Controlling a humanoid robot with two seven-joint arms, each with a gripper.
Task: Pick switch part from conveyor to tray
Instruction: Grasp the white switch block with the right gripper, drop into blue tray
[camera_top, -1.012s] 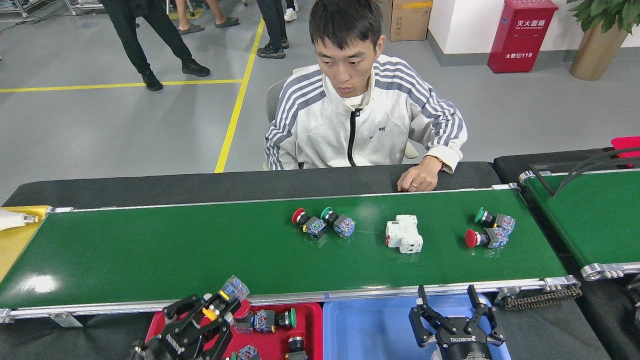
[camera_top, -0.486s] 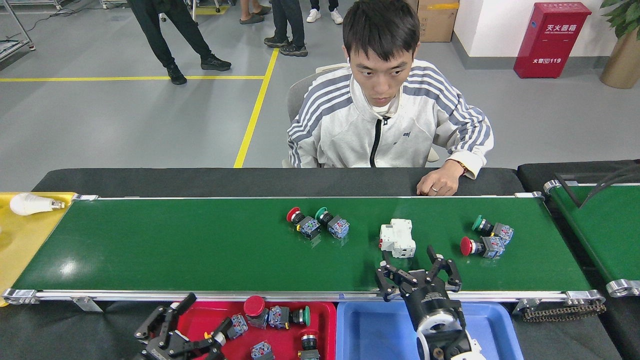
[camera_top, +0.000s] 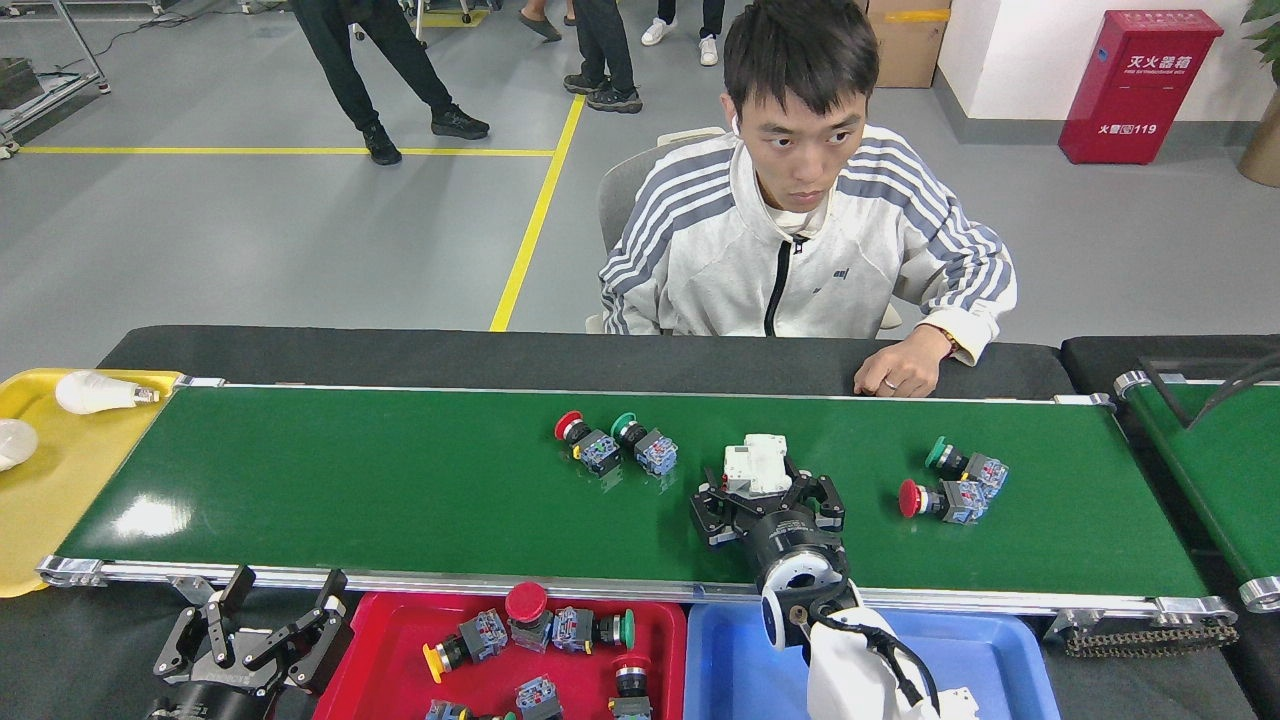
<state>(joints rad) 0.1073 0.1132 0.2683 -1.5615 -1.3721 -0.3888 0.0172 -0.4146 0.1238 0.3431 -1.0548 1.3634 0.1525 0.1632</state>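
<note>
1. The right tool (camera_top: 765, 492) is over the conveyor (camera_top: 350, 490), fingers closing around the near end of the white switch (camera_top: 757, 466).
2. The switch lies flat, long axis running away from the tool toward the person (camera_top: 800, 250).
3. The left tool (camera_top: 262, 633) hangs open, empty, beside the red tray (camera_top: 370, 665).

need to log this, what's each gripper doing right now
left gripper: open, empty, beside the red tray.
right gripper: closing around the white breaker.
</note>
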